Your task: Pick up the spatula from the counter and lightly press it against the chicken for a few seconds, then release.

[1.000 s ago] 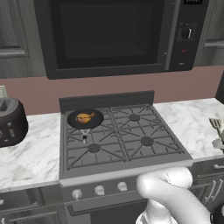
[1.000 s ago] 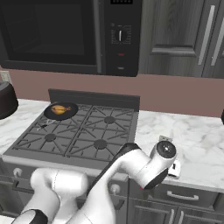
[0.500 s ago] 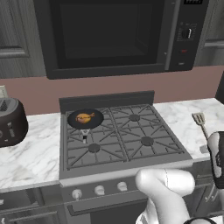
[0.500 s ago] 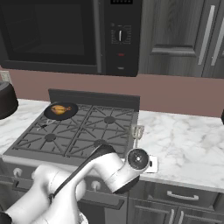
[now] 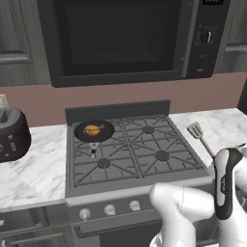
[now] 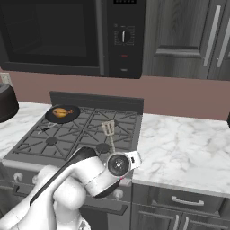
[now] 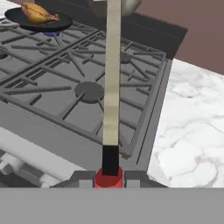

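Held spatula [image 5: 195, 130] carried left by the clamped gripper [image 7: 109, 174], from above the counter's [image 5: 229, 126] right end to over the stove's [image 5: 130, 147] right edge, white arm [image 6: 76, 184] swung left with it

1. Gas stove [image 5: 130, 149]: four burners, dark grates, and three knobs [image 5: 110, 209] visible on its front panel.
2. Black pan [image 5: 110, 131] sits on the stove's rear-left burner.
3. Microwave [image 5: 125, 38] is mounted directly above the stove.
4. Dark toaster [image 5: 12, 137] stands left of the stove.
5. Brown backsplash [image 5: 38, 101] runs behind the stove.
6. Dark cabinets [image 6: 179, 36] are up and right of the stove, with a drawer handle [image 6: 187, 201] low on the right.
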